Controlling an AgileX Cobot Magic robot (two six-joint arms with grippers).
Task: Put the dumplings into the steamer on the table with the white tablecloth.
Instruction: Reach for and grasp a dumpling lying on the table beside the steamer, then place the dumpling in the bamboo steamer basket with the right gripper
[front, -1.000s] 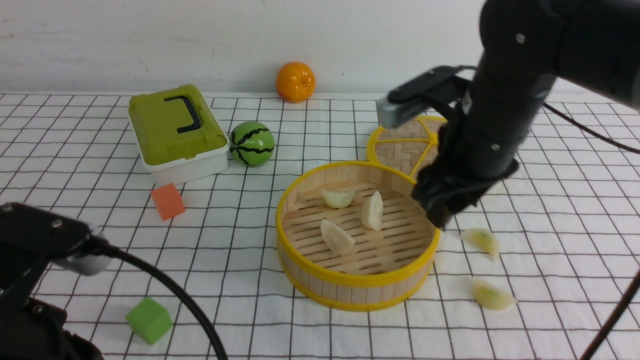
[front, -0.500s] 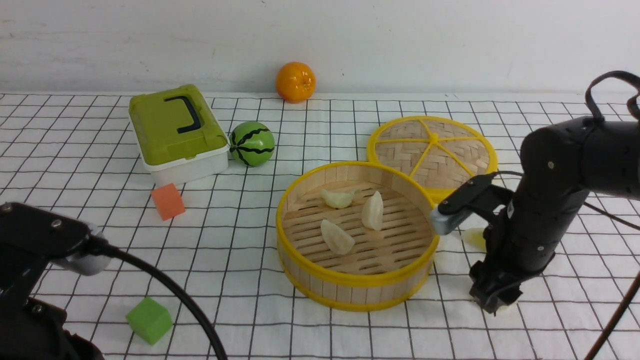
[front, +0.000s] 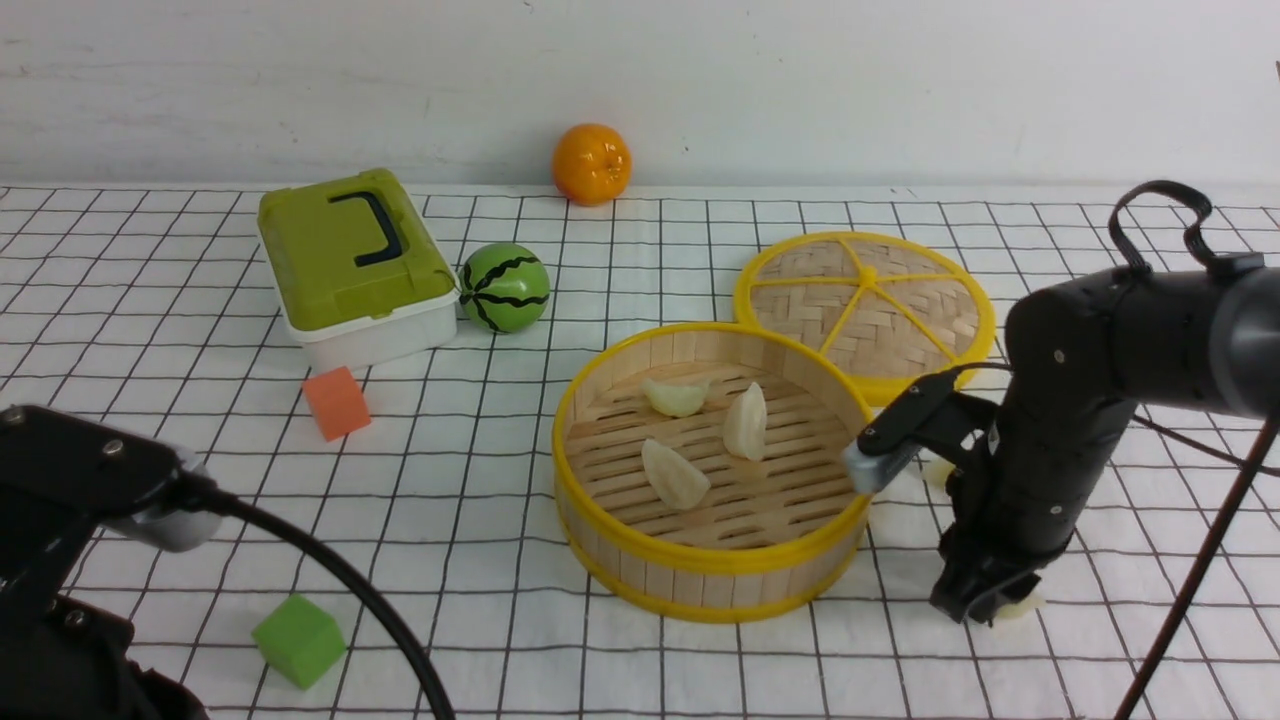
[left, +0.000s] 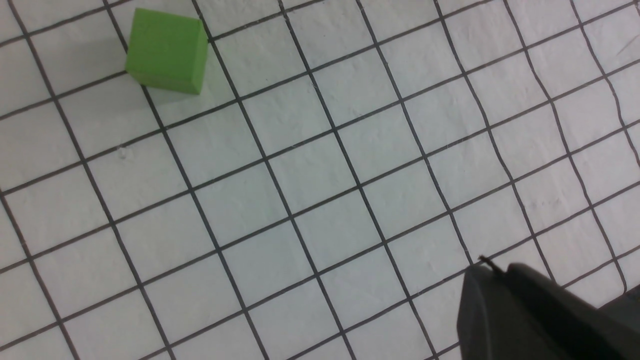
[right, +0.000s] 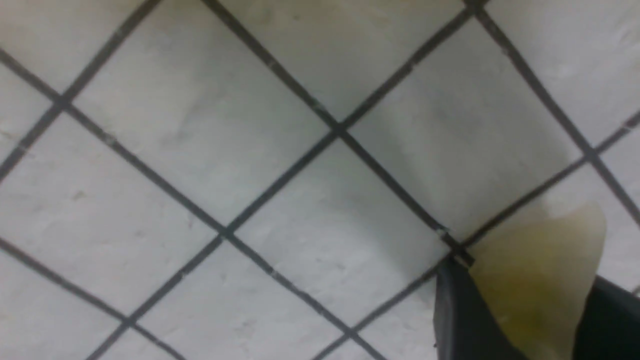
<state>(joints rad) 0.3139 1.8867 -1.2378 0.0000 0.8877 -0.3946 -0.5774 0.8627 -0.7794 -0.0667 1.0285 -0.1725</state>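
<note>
Bamboo and yellow plastic make up the steamer (front: 700, 565), which stands open on the white gridded tablecloth (front: 200, 480) right of centre, with three dumplings (front: 675, 474) lying on its slatted floor. The flat woven lid (front: 865, 305) lies touching its far rim. Just right of the steamer the right gripper (front: 985, 610) points down at the cloth, its fingers closed against both sides of a fourth dumpling (right: 537, 270) — pale, tinged yellow-green, low against the cloth. The arm hides most of a fifth dumpling (front: 935, 472); only a pale end shows between the arm and the steamer wall. Farther left stand a green lidded box (front: 350, 260) with a black handle, a toy watermelon (front: 504, 287) just beside it, an orange (front: 591, 163) by the wall, an orange cube (front: 336, 402) and a green cube (front: 298, 640). Of the left gripper (left: 530, 315) only a dark corner shows — whether it is apart or together I cannot tell.
</note>
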